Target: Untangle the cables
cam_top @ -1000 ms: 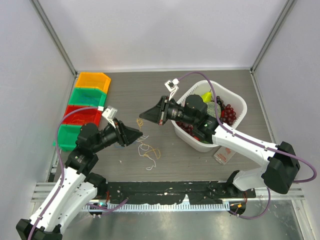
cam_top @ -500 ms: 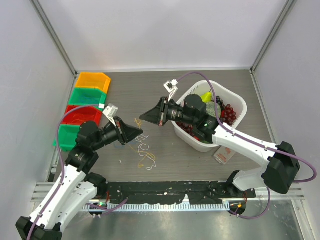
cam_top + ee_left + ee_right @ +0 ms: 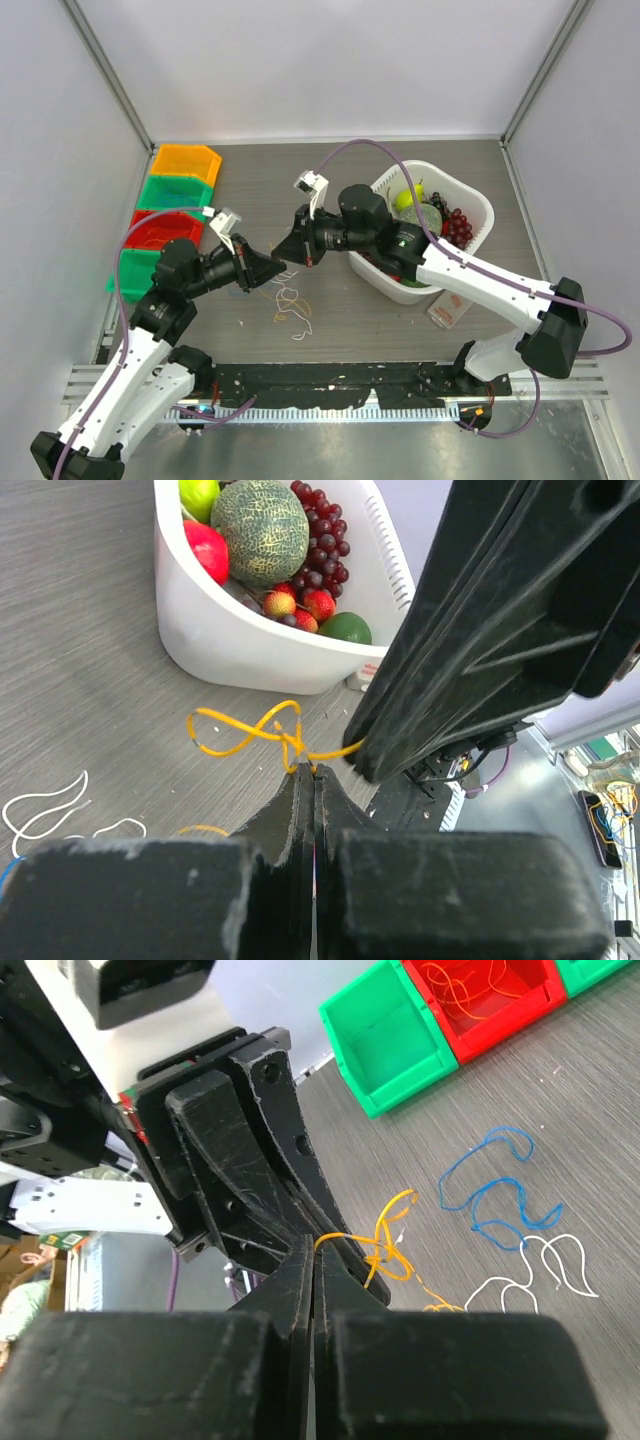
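Observation:
The cables are thin loose wires. An orange cable (image 3: 245, 730) with a knotted loop hangs between my two grippers, well above the table. My left gripper (image 3: 308, 770) is shut on one part of it, and my right gripper (image 3: 316, 1244) is shut on the strand beside the knot (image 3: 385, 1256). In the top view the left gripper (image 3: 281, 268) and right gripper (image 3: 282, 249) meet tip to tip. A blue cable (image 3: 495, 1195) and a white cable (image 3: 540, 1265) lie slack on the table below, with the loose wires (image 3: 290, 302) near the front.
A white basket (image 3: 478, 205) of fruit stands right of the grippers, and shows in the left wrist view (image 3: 250, 645). A small flat box lies at its front. Orange, green and red bins (image 3: 165, 190) line the left edge; the red bin (image 3: 480, 1000) holds orange wire.
My right gripper has moved left and down to meet the left gripper's tip. The wires on the table have shifted slightly.

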